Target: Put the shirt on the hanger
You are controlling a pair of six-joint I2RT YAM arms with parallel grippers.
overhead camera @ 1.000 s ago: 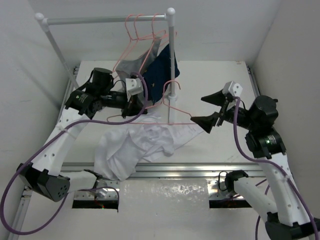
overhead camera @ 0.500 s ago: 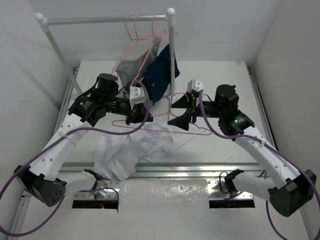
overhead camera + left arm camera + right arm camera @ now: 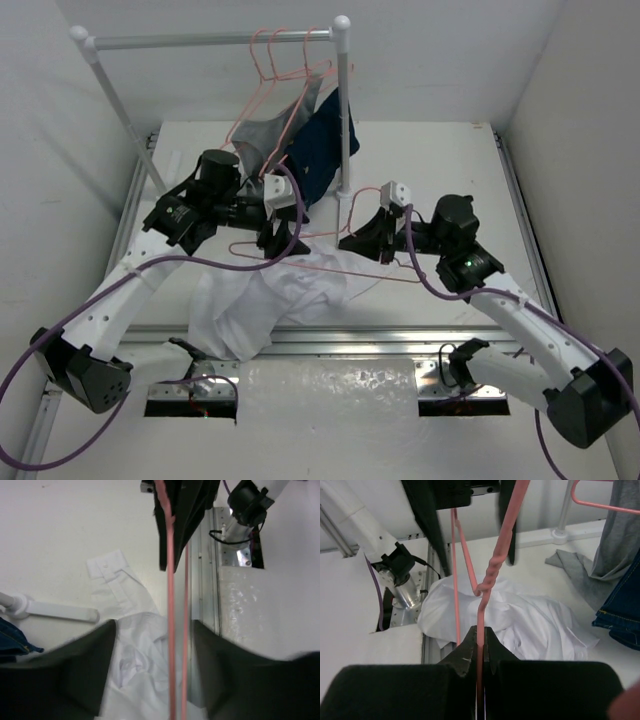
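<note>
The white shirt (image 3: pixel 270 295) lies crumpled on the table at the near edge, partly under both grippers. A pink wire hanger (image 3: pixel 345 200) is held above it between the two arms. My right gripper (image 3: pixel 355 240) is shut on the hanger (image 3: pixel 479 630) just below its twisted neck, over the shirt (image 3: pixel 535 625). My left gripper (image 3: pixel 278 243) stands open at the hanger's other end. In the left wrist view two hanger (image 3: pixel 171 605) wires run through the gap of the left gripper (image 3: pixel 157 680) without touching either finger. The shirt (image 3: pixel 135 670) and a cuff lie below.
A white clothes rack (image 3: pixel 343 100) stands at the back with more pink hangers (image 3: pixel 285 60), a grey garment (image 3: pixel 255 135) and a navy garment (image 3: pixel 325 145) hanging on it. Its foot (image 3: pixel 55 611) lies close beside the shirt. A metal rail (image 3: pixel 330 340) runs along the table's near edge.
The right arm swung left to the hanger and shut on its neck. The left gripper, shut on the hanger before, has opened around it. The hanger sits lower over the shirt.
</note>
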